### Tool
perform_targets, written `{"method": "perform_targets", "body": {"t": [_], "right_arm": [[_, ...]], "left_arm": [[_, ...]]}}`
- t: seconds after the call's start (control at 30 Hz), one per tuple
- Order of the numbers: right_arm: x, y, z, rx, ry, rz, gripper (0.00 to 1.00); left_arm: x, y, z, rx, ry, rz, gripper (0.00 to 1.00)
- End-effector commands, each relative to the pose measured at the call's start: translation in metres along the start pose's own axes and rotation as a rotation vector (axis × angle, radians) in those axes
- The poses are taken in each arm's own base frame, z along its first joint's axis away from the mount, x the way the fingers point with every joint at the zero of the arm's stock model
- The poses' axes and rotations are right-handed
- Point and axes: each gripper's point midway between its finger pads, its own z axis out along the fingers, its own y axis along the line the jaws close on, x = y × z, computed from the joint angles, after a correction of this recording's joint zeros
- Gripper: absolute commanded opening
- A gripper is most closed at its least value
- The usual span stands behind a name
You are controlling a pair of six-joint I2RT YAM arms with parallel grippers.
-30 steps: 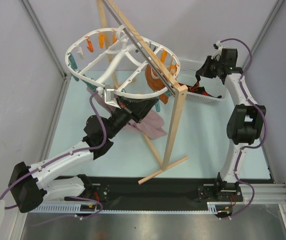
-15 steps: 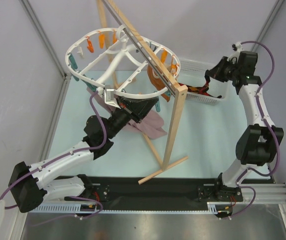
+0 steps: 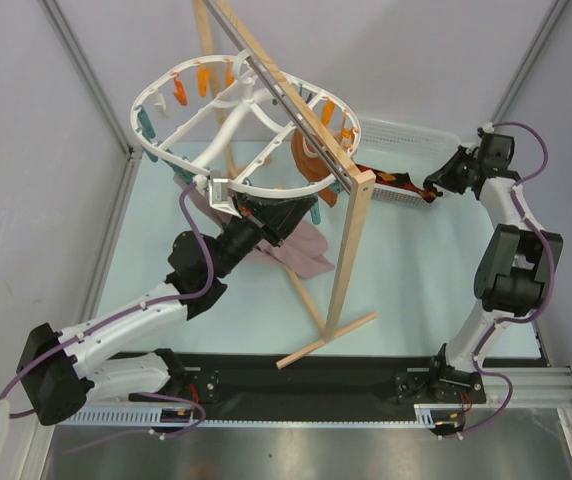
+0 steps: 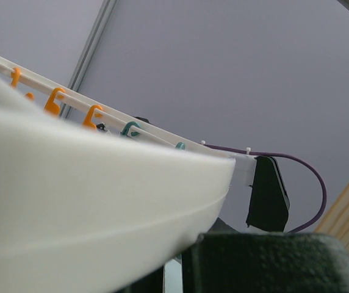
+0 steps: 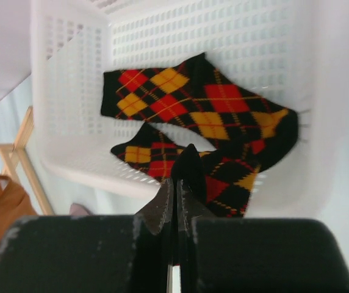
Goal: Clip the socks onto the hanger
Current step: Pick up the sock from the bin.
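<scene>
Up top, the large white plastic oval hanger [image 3: 228, 108] with crossbars hangs tilted at the back left. Small orange and teal clips [image 3: 179, 93] ring its rim. It sits against the slanting wooden stand with the metal rod [image 3: 351, 250]. The left gripper [image 3: 266, 213] is tucked right under the hanger's near rim, above a mauve-pink cloth [image 3: 304, 252] that trails onto the table. A plain orange garment [image 3: 311, 165] hangs behind the stand's post. Over on the right, the right gripper [image 3: 434, 190] is at the near corner of a white perforated plastic basket [image 3: 411, 132]. The diamond-check socks [image 3: 384, 180] in black, red and orange-yellow lie inside it, one pulled partly over its rim.

Left wrist now: the hanger's white rim fills the lower left, very close, with orange and teal clips lined along the far rail. One black finger [image 4: 266, 195] shows at the end of the rim. The other is hidden behind the plastic, so I cannot tell whether this pincer is clamped.

Right wrist: here are both socks, one flat on the basket floor and one pulled up over the rim to the fingers, overlapping, well apart from the hanger. The fingers are pressed together with only a hairline slit, their tip over the nearer sock. The end of that sock is caught between them.
</scene>
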Motion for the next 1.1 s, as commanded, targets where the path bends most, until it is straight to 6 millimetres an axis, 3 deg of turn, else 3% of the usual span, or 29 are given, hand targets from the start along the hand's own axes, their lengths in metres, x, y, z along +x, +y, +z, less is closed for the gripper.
{"method": "perform_targets", "body": {"t": [0.0, 0.17, 0.23, 0.33, 0.4, 0.6, 0.77, 0.8, 1.07], "right_arm": [[-0.027, -0.019, -0.005, 0.069, -0.067, 0.038, 0.00], [-0.027, -0.035, -0.005, 0.142, -0.071, -0.009, 0.05], [-0.026, -0.038, -0.005, 0.153, -0.072, -0.022, 0.14], [-0.022, -0.044, -0.004, 0.167, -0.061, -0.033, 0.20], [-0.020, -0.044, -0.003, 0.161, -0.060, -0.029, 0.30], [-0.019, -0.033, -0.010, 0.107, -0.111, -0.010, 0.54], [-0.007, -0.028, -0.012, 0.062, -0.112, 0.026, 0.61], [-0.006, -0.026, -0.014, 0.054, -0.121, 0.032, 0.65], [-0.016, -0.005, -0.023, -0.037, -0.162, 0.010, 0.70]], "left_arm": [[0.027, 0.030, -0.009, -0.128, 0.071, -0.078, 0.00], [0.029, 0.030, -0.009, -0.123, 0.075, -0.085, 0.00], [0.030, 0.030, -0.008, -0.123, 0.075, -0.086, 0.00], [0.029, 0.029, -0.008, -0.118, 0.075, -0.086, 0.00], [0.031, 0.029, -0.008, -0.118, 0.078, -0.087, 0.00], [0.031, 0.029, -0.009, -0.117, 0.082, -0.087, 0.00], [0.033, 0.030, -0.009, -0.119, 0.084, -0.087, 0.00], [0.032, 0.030, -0.009, -0.118, 0.081, -0.087, 0.00], [0.031, 0.029, -0.010, -0.119, 0.080, -0.087, 0.00]]}}
